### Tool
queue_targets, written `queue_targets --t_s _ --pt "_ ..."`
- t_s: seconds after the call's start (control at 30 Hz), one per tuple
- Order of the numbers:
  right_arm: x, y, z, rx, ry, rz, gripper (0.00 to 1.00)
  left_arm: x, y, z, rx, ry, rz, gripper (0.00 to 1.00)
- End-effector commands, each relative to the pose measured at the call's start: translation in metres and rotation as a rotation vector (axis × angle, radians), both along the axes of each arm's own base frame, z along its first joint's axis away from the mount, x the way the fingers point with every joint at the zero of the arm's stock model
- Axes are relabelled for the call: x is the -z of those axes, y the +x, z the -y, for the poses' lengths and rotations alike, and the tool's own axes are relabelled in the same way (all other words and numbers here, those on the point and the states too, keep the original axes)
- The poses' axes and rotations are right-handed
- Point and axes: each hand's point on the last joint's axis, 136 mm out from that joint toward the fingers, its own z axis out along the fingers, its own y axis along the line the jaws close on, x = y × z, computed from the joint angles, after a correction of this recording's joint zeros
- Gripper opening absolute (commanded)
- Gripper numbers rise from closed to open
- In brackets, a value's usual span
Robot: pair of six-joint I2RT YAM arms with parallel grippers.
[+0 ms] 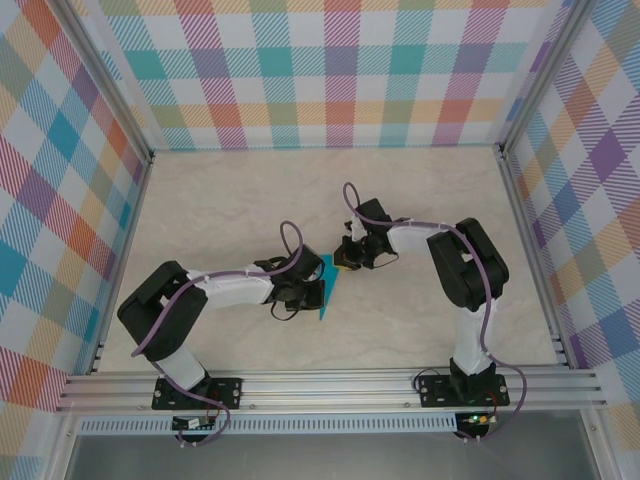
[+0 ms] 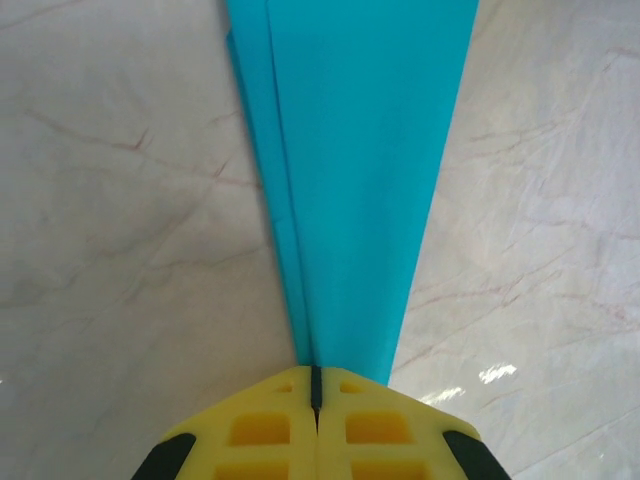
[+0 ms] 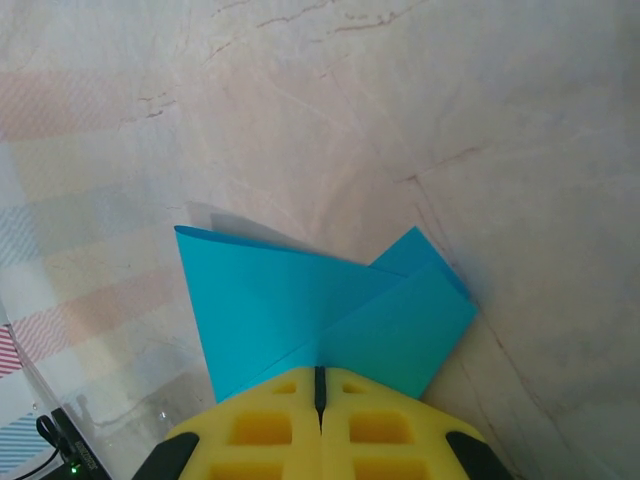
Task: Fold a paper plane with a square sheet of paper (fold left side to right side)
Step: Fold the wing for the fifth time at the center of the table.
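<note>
Pale marble-look table (image 1: 250,200) sits inside plaid walls (image 1: 320,70). From overhead, the left arm bends at lower left and reaches right, while the right arm rises from lower right and folds back leftward. The left gripper (image 1: 305,292) and right gripper (image 1: 350,255) meet the teal paper plane (image 1: 328,290) at centre.

On the left wrist, the gripper (image 2: 315,375) has its yellow fingers pressed together at the narrow end of the plane (image 2: 360,180), which widens toward the top edge.

On the right wrist, the gripper (image 3: 320,372) is likewise closed at the edge of the folded flaps (image 3: 280,300). Whether either one pinches the paper is unclear.
</note>
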Motion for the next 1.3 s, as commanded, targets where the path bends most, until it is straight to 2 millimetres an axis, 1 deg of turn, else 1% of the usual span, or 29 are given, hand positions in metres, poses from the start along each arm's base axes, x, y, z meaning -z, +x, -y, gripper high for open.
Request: queue_targets --t_s 0.0,0.07,0.1,0.13,0.2,0.3,0.4,0.5,0.57,0.7,0.77,1.0,1.13,1.27 --pt "0.029 -0.010 0.018 0.021 -0.115 -0.064 0.00 -0.025 -0.001 -0.003 0.038 -0.010 0.034 0.00" --pt "0.029 -0.010 0.020 0.021 -0.123 -0.063 0.00 -0.039 0.002 0.004 0.048 -0.073 0.050 0.00" --pt "0.028 -0.010 0.020 0.021 -0.125 -0.062 0.00 -0.049 0.008 0.015 0.056 -0.135 0.077 0.00" --pt "0.027 -0.010 0.020 0.019 -0.125 -0.059 0.00 -0.053 0.008 0.020 0.063 -0.165 0.078 0.00" --pt "0.025 -0.009 0.020 0.017 -0.126 -0.057 0.00 -0.058 0.011 0.030 0.075 -0.214 0.073 0.00" --pt "0.023 -0.009 0.019 0.018 -0.124 -0.055 0.00 -0.057 0.016 0.039 0.082 -0.251 0.061 0.00" --pt "0.024 -0.009 0.019 0.017 -0.125 -0.060 0.00 -0.048 0.024 0.045 0.080 -0.268 0.039 0.00" --pt "0.026 -0.011 0.020 0.017 -0.127 -0.067 0.00 -0.035 0.032 0.043 0.064 -0.267 0.019 0.00" --pt "0.026 -0.011 0.020 0.018 -0.126 -0.066 0.00 -0.031 0.035 0.043 0.064 -0.286 0.020 0.00" --pt "0.027 -0.011 0.020 0.019 -0.128 -0.069 0.00 -0.021 0.029 0.048 0.090 -0.319 -0.027 0.00" --pt "0.027 -0.011 0.021 0.018 -0.132 -0.067 0.00 -0.015 0.025 0.046 0.094 -0.309 -0.047 0.00" --pt "0.026 -0.011 0.021 0.018 -0.136 -0.069 0.00 0.010 0.016 0.027 0.057 -0.226 -0.090 0.00" --pt "0.027 -0.012 0.022 0.019 -0.139 -0.071 0.00 0.018 0.014 0.019 0.034 -0.215 -0.100 0.00" --pt "0.027 -0.012 0.024 0.020 -0.148 -0.072 0.00 0.025 0.006 0.015 0.033 -0.211 -0.135 0.00"
